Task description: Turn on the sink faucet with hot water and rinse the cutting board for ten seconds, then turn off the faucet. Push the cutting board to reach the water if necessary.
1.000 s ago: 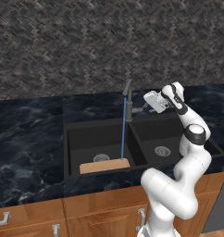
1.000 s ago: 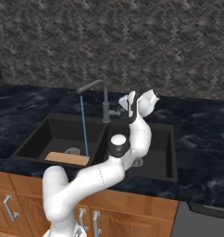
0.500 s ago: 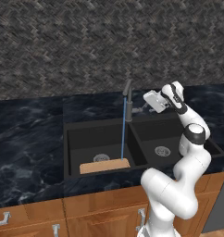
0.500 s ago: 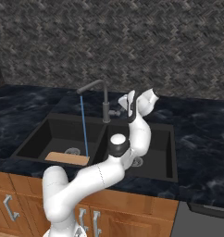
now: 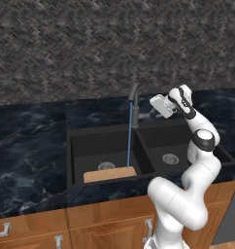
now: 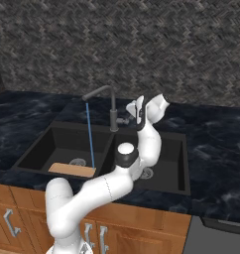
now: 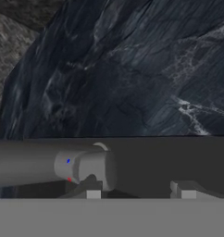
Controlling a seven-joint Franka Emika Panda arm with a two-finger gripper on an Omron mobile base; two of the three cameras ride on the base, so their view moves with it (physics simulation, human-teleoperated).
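Water (image 5: 129, 136) running in a thin stream from the faucet (image 5: 134, 104) onto the cutting board (image 5: 109, 174), lying at the near edge of the sink's (image 5: 90, 138) left basin, so rinsing looks underway. Gripper (image 5: 156, 104) hovering just right of the faucet post near the lever (image 7: 86, 166), probably ready for shutting off. Fingers (image 7: 91, 190) apart with nothing between them; clenched or released, cannot tell.
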